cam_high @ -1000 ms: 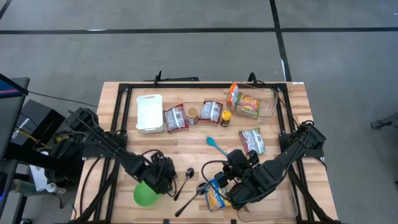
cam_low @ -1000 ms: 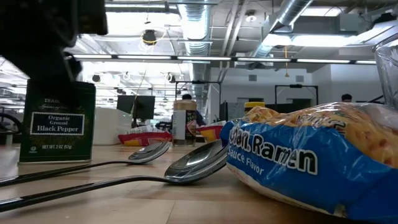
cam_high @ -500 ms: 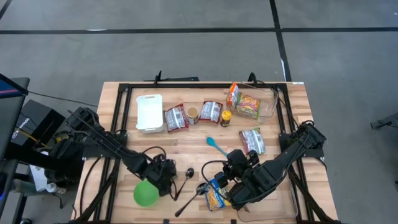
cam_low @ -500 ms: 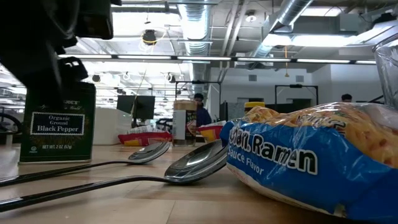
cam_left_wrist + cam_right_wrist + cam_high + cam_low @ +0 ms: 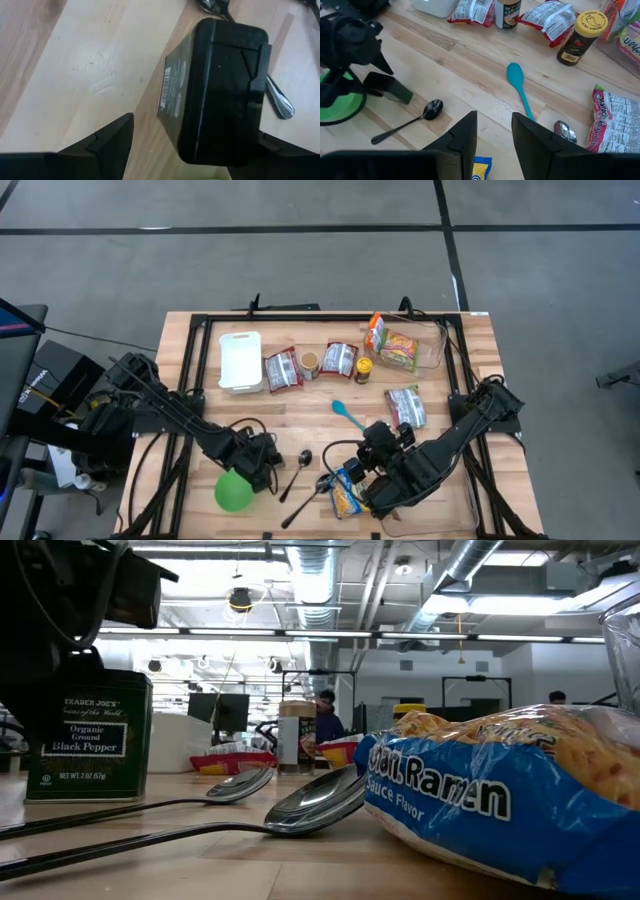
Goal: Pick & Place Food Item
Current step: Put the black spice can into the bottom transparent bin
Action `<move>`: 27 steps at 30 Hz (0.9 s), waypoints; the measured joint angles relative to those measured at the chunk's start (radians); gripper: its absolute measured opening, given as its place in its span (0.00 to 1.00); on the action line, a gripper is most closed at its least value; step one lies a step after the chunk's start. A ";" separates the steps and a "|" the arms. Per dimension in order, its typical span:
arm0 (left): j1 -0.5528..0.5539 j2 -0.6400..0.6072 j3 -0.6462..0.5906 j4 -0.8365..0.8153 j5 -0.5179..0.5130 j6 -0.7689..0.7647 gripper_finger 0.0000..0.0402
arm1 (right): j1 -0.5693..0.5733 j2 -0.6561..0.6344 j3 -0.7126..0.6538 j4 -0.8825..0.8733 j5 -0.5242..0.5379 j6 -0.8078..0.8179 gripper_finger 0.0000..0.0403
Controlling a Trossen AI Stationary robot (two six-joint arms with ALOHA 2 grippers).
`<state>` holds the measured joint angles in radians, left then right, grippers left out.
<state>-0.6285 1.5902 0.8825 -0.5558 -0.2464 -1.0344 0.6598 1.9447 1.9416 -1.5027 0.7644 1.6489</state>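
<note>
A dark tin of black pepper (image 5: pixel 88 735) stands upright on its base on the table's near left part. My left gripper (image 5: pixel 195 127) hangs over it, slanting down, open, with one finger (image 5: pixel 110 140) on each side of the tin's top (image 5: pixel 225 85); in the high view this gripper (image 5: pixel 262 462) hides the tin. A blue ramen pack (image 5: pixel 347 495) lies flat near the front edge. My right gripper (image 5: pixel 493 132) hovers above it, fingers a narrow gap apart with nothing between them. My left gripper comes at the pepper tin from above, slanting down, its fingers straddling the tin's top. A strip of table shows between one finger and the barcode side (image 5: pixel 170 95). Whether the other finger (image 5: pixel 285 150) touches the tin's far side, I cannot tell.
A green bowl (image 5: pixel 234 492) sits just near-left of the tin. Two metal spoons (image 5: pixel 297 470) (image 5: pixel 310 498) and a teal spoon (image 5: pixel 348 415) lie mid-table. At the back stand a white box (image 5: pixel 240 360), food packs (image 5: pixel 283 368), jars (image 5: pixel 364 370) and a clear tub (image 5: pixel 410 348).
My left gripper has turned and tipped above the pepper tin while staying open and nearly in place. In the low view it now uncovers the top of the tin's label. The tin still stands on the table.
</note>
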 joint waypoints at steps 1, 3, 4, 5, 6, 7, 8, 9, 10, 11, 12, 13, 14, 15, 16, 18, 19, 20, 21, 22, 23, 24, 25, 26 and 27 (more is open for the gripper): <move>-0.003 0.000 0.000 0.005 -0.003 -0.001 0.66 | 0.000 0.002 -0.001 0.001 0.000 0.000 0.29; -0.009 0.000 0.000 0.009 -0.023 -0.002 0.66 | 0.000 0.001 -0.001 0.005 0.000 0.000 0.29; -0.010 0.000 0.000 0.010 -0.038 -0.002 0.66 | 0.000 0.001 0.000 0.007 0.000 0.000 0.29; -0.013 0.000 0.000 0.010 -0.052 0.001 0.66 | 0.000 0.001 0.000 0.007 0.000 0.000 0.29; -0.013 0.000 0.000 0.010 -0.065 0.004 0.66 | 0.000 0.001 0.000 0.007 0.000 0.000 0.29; -0.012 0.000 0.000 0.010 -0.075 0.005 0.66 | 0.000 0.001 0.000 0.008 0.000 0.000 0.29; -0.012 0.000 0.000 0.010 -0.087 0.006 0.66 | 0.001 0.001 0.000 0.007 0.000 0.000 0.29; -0.012 0.000 0.000 0.010 -0.097 0.006 0.66 | 0.001 0.001 0.000 0.008 0.000 0.000 0.29; -0.012 0.000 0.000 0.011 -0.113 0.007 0.66 | 0.001 0.001 0.000 0.008 0.000 0.000 0.29; -0.012 0.000 0.000 0.010 -0.127 0.007 0.66 | 0.001 0.001 0.000 0.008 0.000 0.000 0.29; -0.012 0.000 0.000 0.011 -0.140 0.009 0.66 | 0.001 0.001 0.000 0.008 0.000 0.000 0.29; -0.012 0.000 0.000 0.013 -0.150 0.018 0.66 | 0.001 0.001 0.000 0.008 0.000 0.000 0.29; -0.010 0.000 0.000 0.018 -0.155 0.037 0.66 | 0.001 0.001 0.000 0.008 0.000 0.000 0.29; -0.007 0.000 0.000 0.027 -0.156 0.057 0.66 | 0.001 0.001 0.000 0.008 0.000 -0.002 0.29; -0.005 0.000 0.000 0.040 -0.157 0.071 0.66 | 0.001 0.001 0.000 0.008 0.000 -0.003 0.29; -0.004 0.000 0.000 0.065 -0.157 0.109 0.66 | 0.001 0.001 0.000 0.008 0.000 -0.003 0.29; 0.000 0.000 0.000 0.081 -0.162 0.129 0.66 | 0.001 0.001 0.000 0.008 0.000 -0.003 0.29; 0.004 0.000 0.000 0.100 -0.168 0.154 0.66 | 0.001 0.001 0.000 0.008 0.000 -0.003 0.29; 0.008 0.000 0.000 0.117 -0.169 0.175 0.66 | 0.001 0.001 0.000 0.008 0.000 -0.003 0.29; 0.014 0.000 0.000 0.126 -0.170 0.191 0.66 | 0.001 0.001 0.000 0.008 0.000 -0.003 0.29; 0.023 0.000 0.000 0.133 -0.171 0.202 0.66 | 0.001 0.001 0.000 0.008 0.000 -0.003 0.29; 0.033 0.000 0.000 0.139 -0.172 0.213 0.66 | 0.001 0.001 0.000 0.008 0.000 -0.002 0.29; 0.042 0.000 0.000 0.144 -0.173 0.217 0.66 | 0.001 0.001 0.000 0.009 0.000 -0.002 0.29; 0.050 0.000 0.000 0.144 -0.173 0.218 0.66 | 0.001 0.001 0.000 0.011 0.000 -0.002 0.29; 0.057 0.000 0.000 0.142 -0.171 0.219 0.66 | 0.001 0.001 0.000 0.015 0.000 -0.003 0.29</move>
<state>-0.5717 1.5902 0.8829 -0.4134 -0.4175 -0.8158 0.6605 1.9453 1.9411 -1.4877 0.7639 1.6463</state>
